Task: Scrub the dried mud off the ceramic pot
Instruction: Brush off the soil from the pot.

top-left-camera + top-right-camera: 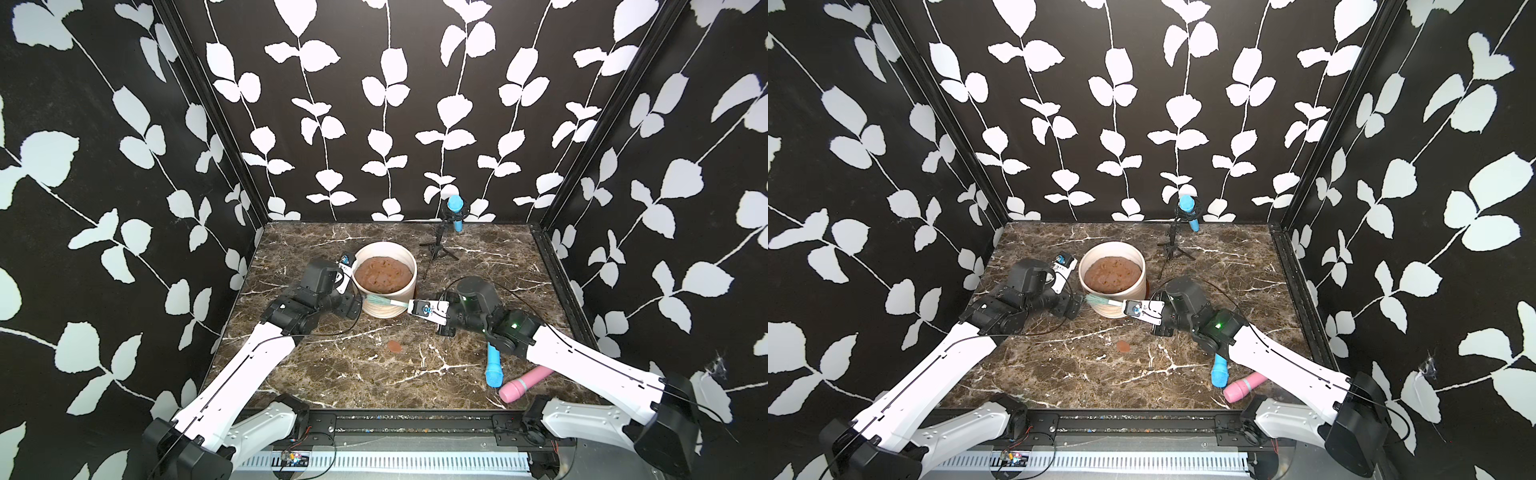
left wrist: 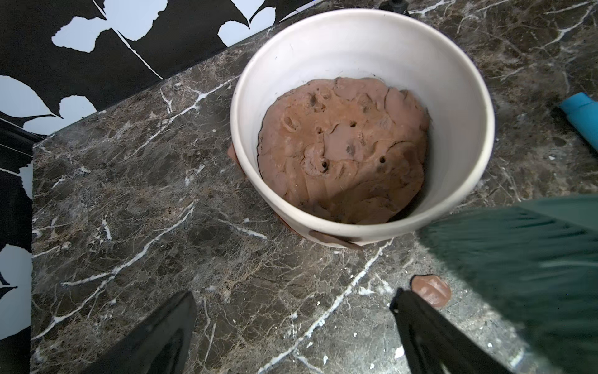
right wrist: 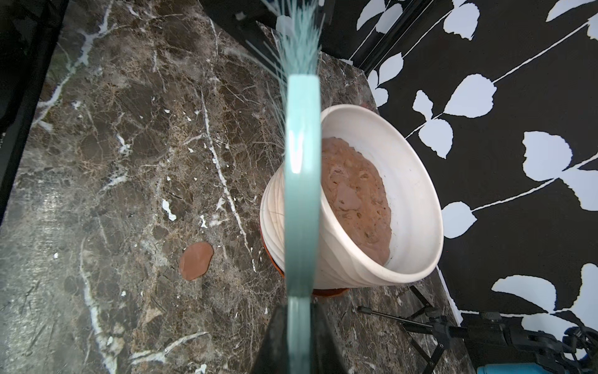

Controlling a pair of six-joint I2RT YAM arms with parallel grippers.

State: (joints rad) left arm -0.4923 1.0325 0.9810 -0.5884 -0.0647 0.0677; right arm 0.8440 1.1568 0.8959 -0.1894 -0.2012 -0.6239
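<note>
spread wide and empty, the left gripper is held just beside the cream-white ribbed ceramic pot, whose outer wall is mostly hidden from that wrist view. one flat reddish-brown disc of dried mud is seen loose on the dark marble table near the pot; another brown patch low on the pot's wall is only partly made out. the right gripper is clamped on the pale teal brush, whose bristles are laid across the pot's ribbed side; contact cannot be told. lumpy brown soil is contained in the pot. its orange-brown saucer is largely covered.
</note>
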